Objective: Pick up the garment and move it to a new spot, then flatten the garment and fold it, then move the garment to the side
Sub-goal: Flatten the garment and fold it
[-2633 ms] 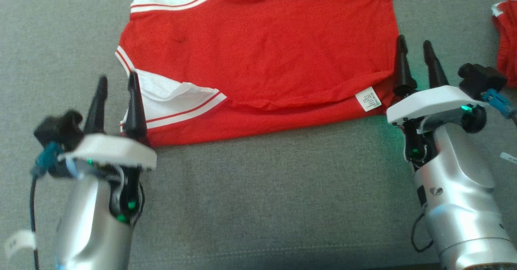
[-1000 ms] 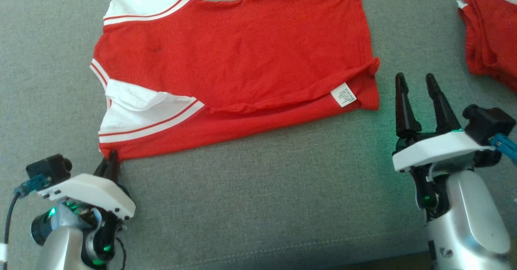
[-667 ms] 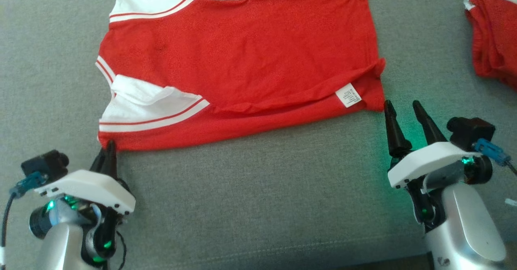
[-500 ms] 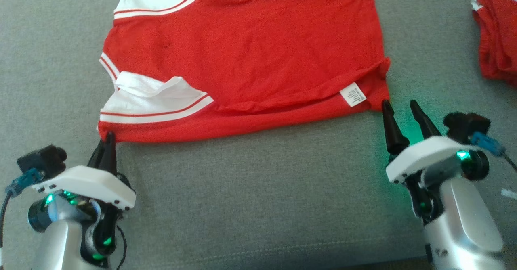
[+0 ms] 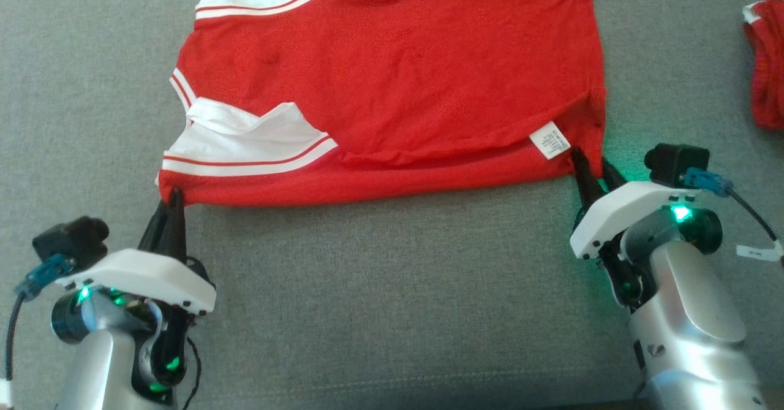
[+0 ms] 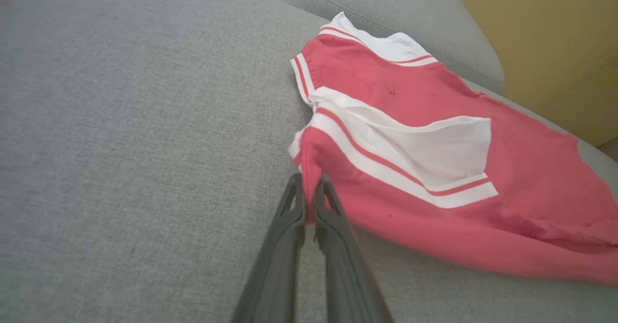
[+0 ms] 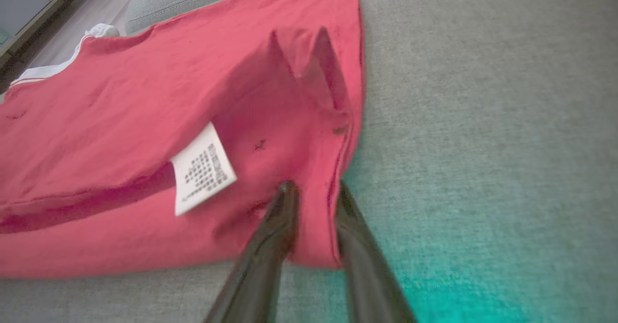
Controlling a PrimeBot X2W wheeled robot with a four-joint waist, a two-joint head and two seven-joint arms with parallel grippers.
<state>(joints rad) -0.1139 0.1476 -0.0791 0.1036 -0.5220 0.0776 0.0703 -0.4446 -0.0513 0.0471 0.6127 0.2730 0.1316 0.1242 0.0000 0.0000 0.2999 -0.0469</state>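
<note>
Red garment (image 5: 392, 73), white sleeves, flat, near edge folded; left gripper (image 5: 174, 197) pinches near-left corner, right gripper (image 5: 591, 163) straddles near-right, clamp unclear.

Silver forearms (image 5: 692, 312), white wrist plates (image 5: 141, 275), black pincer fingers (image 5: 173, 226), green lights (image 5: 678, 212), blue-plugged black cameras (image 5: 670, 160)

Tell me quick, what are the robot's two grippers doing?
Left gripper: closed on the red-and-white fabric shirt corner.
Right gripper: fingers straddle the shirt's other corner; grip cannot be told.

Grey cushion (image 5: 392, 287) bears red garment (image 5: 392, 79).
</note>
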